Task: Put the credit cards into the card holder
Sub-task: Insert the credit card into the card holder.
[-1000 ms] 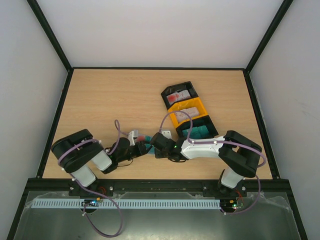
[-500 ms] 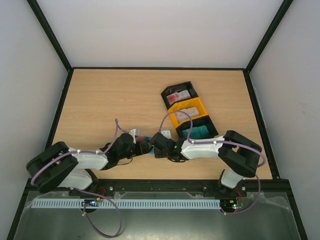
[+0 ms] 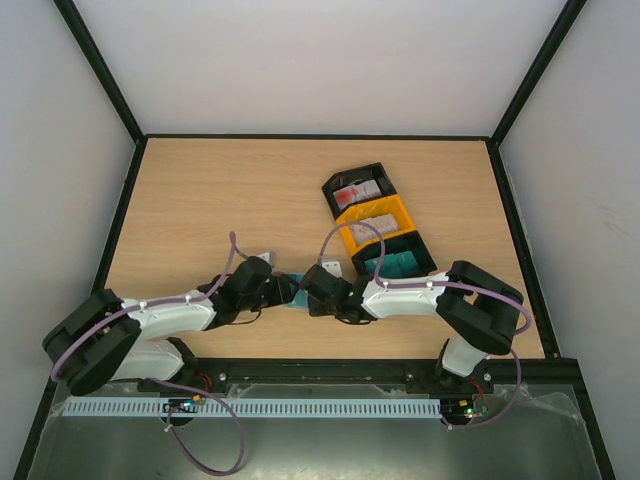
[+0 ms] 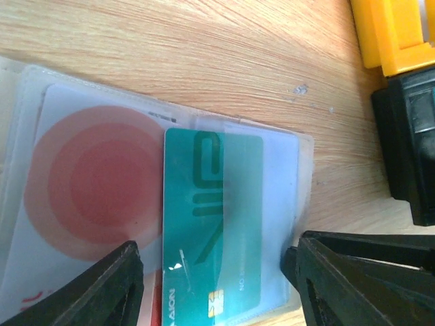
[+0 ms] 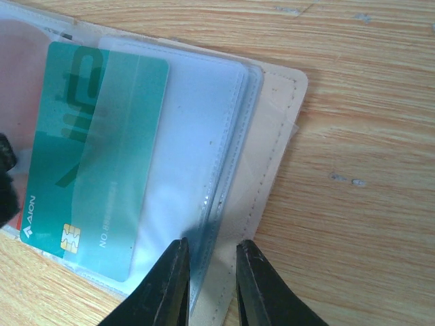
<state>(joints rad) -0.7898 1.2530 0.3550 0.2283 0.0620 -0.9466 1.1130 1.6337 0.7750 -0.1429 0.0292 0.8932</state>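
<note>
On the left, the left arm lies low over the bench (image 3: 220, 200) and reaches in toward the middle. The left claw (image 4: 214, 268) is wide open and holds nothing. Its two black fingers (image 4: 115, 285) stand one on each side of a teal card (image 4: 211, 224).

The card holder (image 5: 272, 149) lies open and flat on the bench, near the front edge, right between the two claws. Its left part has a white card with a big red circle (image 4: 88, 183) under clear plastic. Next to that is the teal card. The right half of the teal card sits under a clear pocket (image 5: 197, 136). The left half sticks out, not covered.

The right claw (image 5: 209, 272) comes in from the right side. It is almost closed, and its fingers (image 5: 170, 285) pinch the edge of the card holder's clear pockets, just beside the tan cover with its line of stitches.

Further right and farther back, three bins stand touching in a slanted row. The far black bin (image 3: 328, 190) holds white and red cards (image 3: 358, 190). The yellow bin (image 3: 346, 240) in the middle holds pale cards (image 3: 378, 220). The near black bin (image 3: 425, 255) holds more teal cards (image 3: 395, 265). The right arm bends around just in front of that near bin.
</note>
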